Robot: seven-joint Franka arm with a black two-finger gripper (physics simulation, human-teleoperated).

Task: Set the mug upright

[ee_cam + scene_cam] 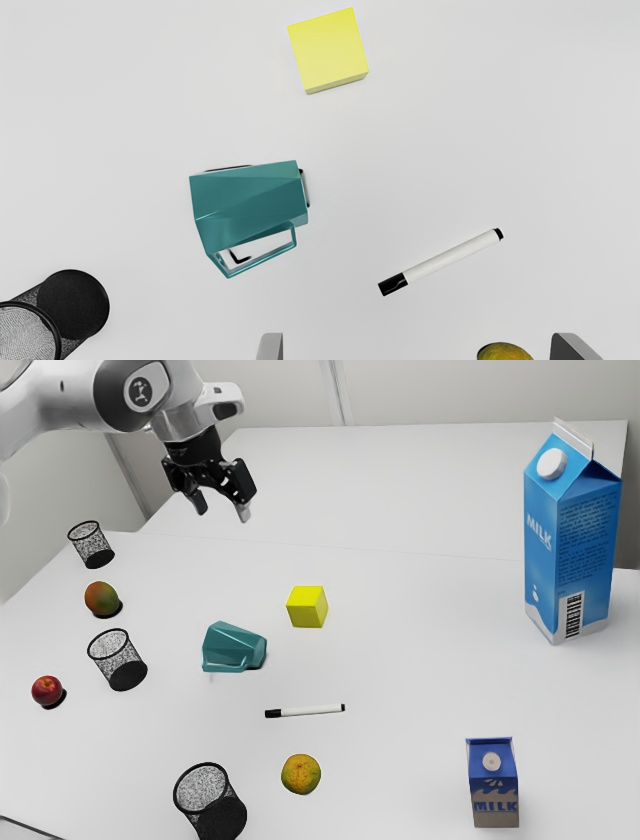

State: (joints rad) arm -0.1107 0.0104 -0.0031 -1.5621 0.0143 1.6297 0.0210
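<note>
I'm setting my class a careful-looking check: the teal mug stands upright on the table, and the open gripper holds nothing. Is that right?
Not quite: the teal mug lies on its side on the table, as both views show. The rest is right: the gripper is open and holds nothing.

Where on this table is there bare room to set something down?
In the exterior view, a wide bare patch lies between the yellow cube and the large milk carton, reaching toward the small milk carton. A narrower gap separates the mug from the marker. Toward that view's left it is crowded: mesh cups, apple and mango.
</note>
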